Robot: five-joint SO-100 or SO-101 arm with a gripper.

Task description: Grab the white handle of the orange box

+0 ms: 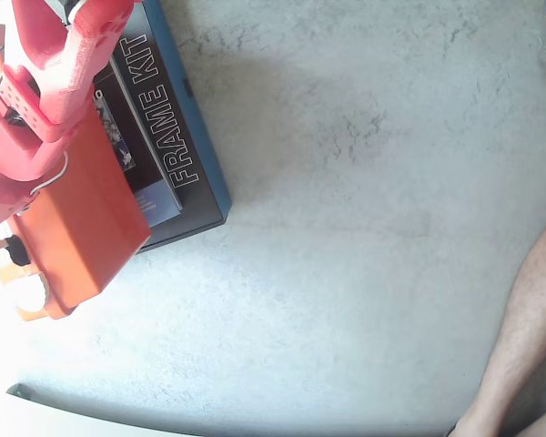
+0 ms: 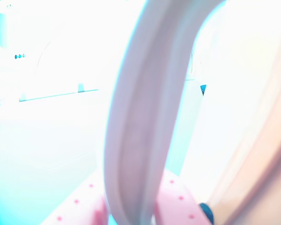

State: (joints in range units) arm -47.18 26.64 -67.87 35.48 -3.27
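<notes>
Fixed view: grey floor (image 1: 364, 228) with a "FRAME KIT" box (image 1: 177, 118) at upper left. The orange box (image 1: 73, 228) lies beside it, under the red arm (image 1: 45, 82). Wrist view: the white handle (image 2: 140, 122) runs up between the gripper (image 2: 131, 206) jaws, apparently clamped. Grasp seemingly made; next comes holding firm.

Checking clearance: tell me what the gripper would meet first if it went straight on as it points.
Likely the orange box, just ahead of the gripper; overexposed wrist view leaves depth unclear.
</notes>
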